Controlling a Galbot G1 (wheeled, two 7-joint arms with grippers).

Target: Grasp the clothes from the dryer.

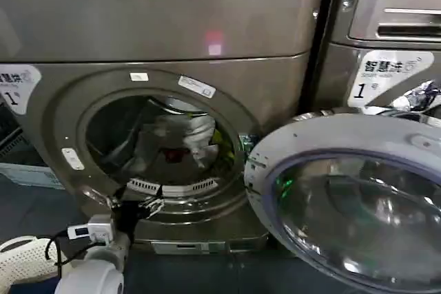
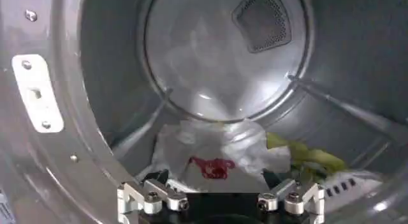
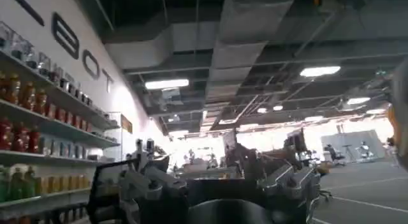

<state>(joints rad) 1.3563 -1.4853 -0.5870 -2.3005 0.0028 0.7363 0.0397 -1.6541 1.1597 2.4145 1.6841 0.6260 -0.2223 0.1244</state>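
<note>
Clothes point(image 2: 213, 152) sit heaped on the drum floor inside the dryer point(image 1: 165, 25), toward the front, just behind the porthole's lower rim. Pile is mostly white; red patch point(image 2: 211, 167) faces the opening. Long axis runs across the drum, side to side, with the yellow-green piece point(image 2: 306, 156) trailing off at one end. Dryer porthole faces the robot; glass door point(image 1: 358, 197) is swung fully open on the right side. Left hand point(image 1: 138, 206) is at the porthole's lower-left rim, fingers point(image 2: 150, 195) spread wide apart, nothing between them, just short of the pile. Right hand point(image 3: 217, 193) is away from the machine, aimed at a room with shelves point(image 3: 44, 117); fingers apart, empty.
</note>
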